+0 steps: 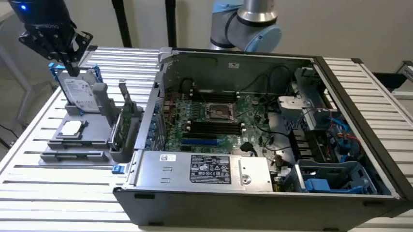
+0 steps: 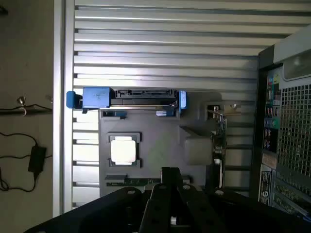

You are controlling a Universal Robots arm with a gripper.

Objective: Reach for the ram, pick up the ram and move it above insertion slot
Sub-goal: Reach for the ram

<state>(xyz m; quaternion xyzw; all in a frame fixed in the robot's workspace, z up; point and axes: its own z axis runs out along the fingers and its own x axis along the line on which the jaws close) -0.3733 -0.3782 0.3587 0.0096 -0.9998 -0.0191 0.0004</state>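
Hardware on the ribbed metal table [image 1: 51, 193] counts out as one open computer case [image 1: 258, 203] and one grey moulded holder [image 1: 77, 145] beside it, on the exterior view's left. The holder carries four things: one silver-labelled hard drive [image 1: 81, 93] standing between two blue rails [image 2: 97, 97], one square processor chip [image 1: 71, 128] lying flat with a pale, shiny top, one tall green expansion card [image 1: 125, 121] upright on its edge, and one ram [image 2: 133, 182]. The ram sits in the holder at the end away from the hard drive, past the processor chip, standing on edge in a narrow groove, so only its thin green upper edge shows; its chips are hidden. One arm [image 1: 248, 24], grey with pale blue joint caps, is cut off by the frame's upper edge. Its one black gripper [image 1: 73, 72] hangs above the holder, its fingers pressed together to a point with nothing between them, clear of the ram. Inside the case lie a green motherboard [image 1: 219, 121] with long dark memory slots [image 1: 213, 128] beside a square socket, their number hard to make out, and a silver power supply [image 1: 206, 169] with a dark printed label. Tangled cables hide much of the case on the exterior view's right.
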